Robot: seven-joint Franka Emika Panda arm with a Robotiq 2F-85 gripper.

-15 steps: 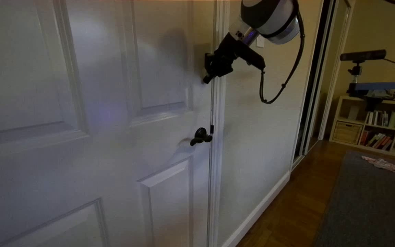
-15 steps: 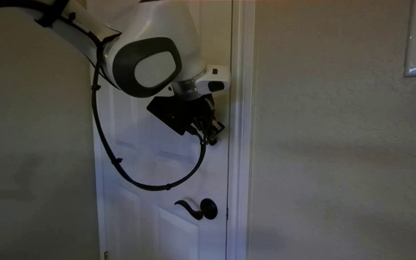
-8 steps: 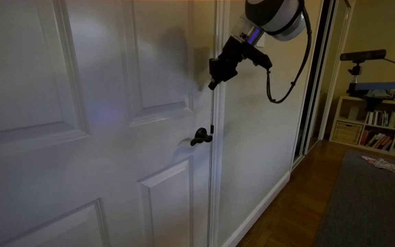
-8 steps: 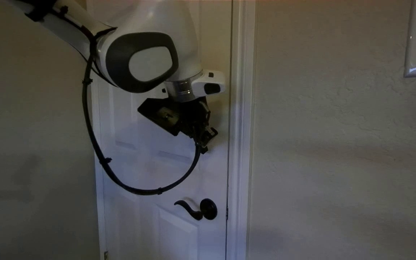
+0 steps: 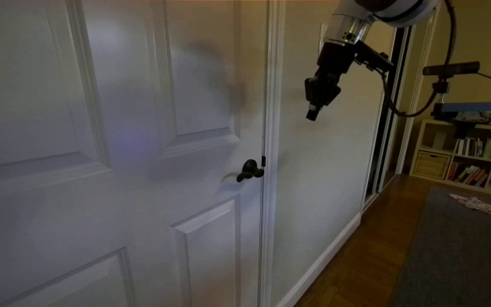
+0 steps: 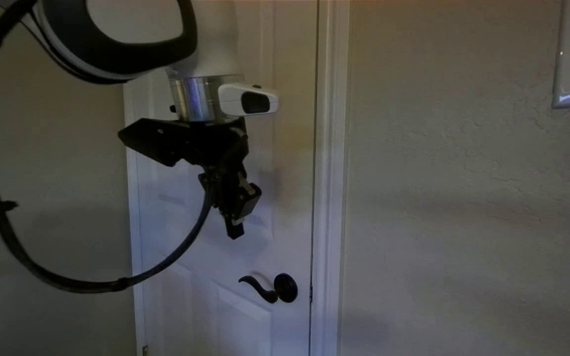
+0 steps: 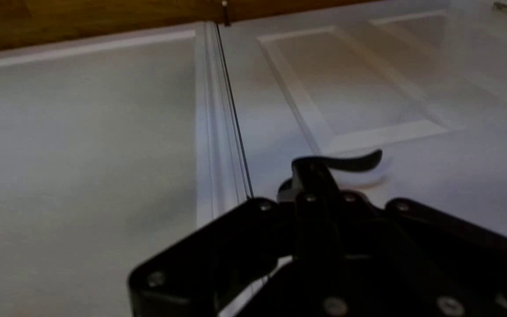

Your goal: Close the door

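The white panelled door (image 5: 139,192) stands in line with its frame, with only a thin dark line along its edge. It also shows in the other views (image 6: 201,316) (image 7: 368,88). Its black lever handle (image 5: 250,170) lies level in both exterior views (image 6: 270,288). My gripper (image 5: 312,114) is shut and empty, pointing down, in front of the wall and away from the door. In an exterior view the gripper (image 6: 234,231) appears above the handle. In the wrist view my shut fingertips (image 7: 317,178) overlap part of the handle (image 7: 354,162).
The white door frame (image 6: 332,198) runs beside the plain wall (image 5: 322,179). A closet opening, a shelf (image 5: 463,155) with books and baskets, and a camera on a stand (image 5: 452,69) are farther off. A grey rug (image 5: 458,251) lies on the wooden floor.
My gripper has moved back from the door's edge, away from the door, and has tilted to point more downward. The door shows no clear movement.
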